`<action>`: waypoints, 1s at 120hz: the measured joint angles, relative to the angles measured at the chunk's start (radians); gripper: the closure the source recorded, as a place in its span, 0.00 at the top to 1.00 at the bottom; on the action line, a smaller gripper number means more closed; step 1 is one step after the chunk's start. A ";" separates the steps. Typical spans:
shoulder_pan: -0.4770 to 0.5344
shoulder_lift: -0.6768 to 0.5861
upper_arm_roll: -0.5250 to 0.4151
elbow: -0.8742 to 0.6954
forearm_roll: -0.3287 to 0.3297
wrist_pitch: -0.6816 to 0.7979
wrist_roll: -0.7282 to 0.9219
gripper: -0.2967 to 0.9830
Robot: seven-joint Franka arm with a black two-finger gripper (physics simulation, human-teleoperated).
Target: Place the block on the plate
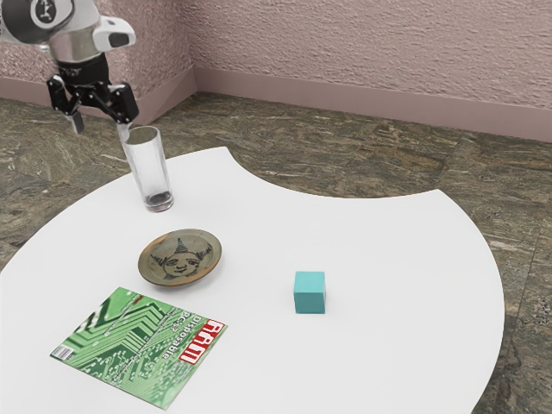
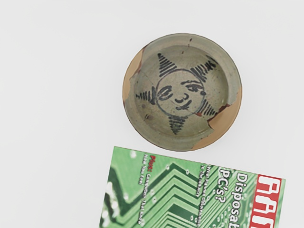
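With the block (image 1: 310, 293) on the tabletop (image 1: 397, 241) well apart from the plate (image 1: 180, 258) and my pincer (image 1: 100, 128) wide and empty, I have the whole pick-and-place left.

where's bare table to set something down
Bare: the white tabletop between the round painted clay plate and the teal cube, and from the cube toward exterior view's right. Crowded: where plate and green paper magazine nearly meet.

Magazine (image 1: 129, 349): "Disposable PC's?", "How You Feel"; red masthead (image 1: 203, 341) unclear.
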 joint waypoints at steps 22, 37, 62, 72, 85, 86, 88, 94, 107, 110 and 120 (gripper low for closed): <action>-0.004 0.024 0.000 0.000 0.007 0.012 -0.035 0.77; 0.002 0.129 -0.020 -0.012 -0.014 0.046 -0.055 0.77; -0.151 0.314 -0.105 -0.040 -0.148 0.178 -0.145 0.77; -0.199 0.393 -0.119 -0.041 -0.196 0.253 -0.200 0.77; -0.243 0.460 -0.122 -0.038 -0.253 0.338 -0.284 0.77; -0.245 0.463 -0.123 -0.038 -0.256 0.342 -0.291 0.77; -0.247 0.468 -0.125 -0.038 -0.261 0.352 -0.305 0.77; -0.251 0.496 -0.130 -0.034 -0.273 0.376 -0.344 0.77; -0.253 0.560 -0.132 -0.008 -0.283 0.424 -0.419 0.77; -0.253 0.573 -0.132 -0.001 -0.284 0.436 -0.435 0.77; -0.254 0.611 -0.132 0.013 -0.285 0.480 -0.482 0.77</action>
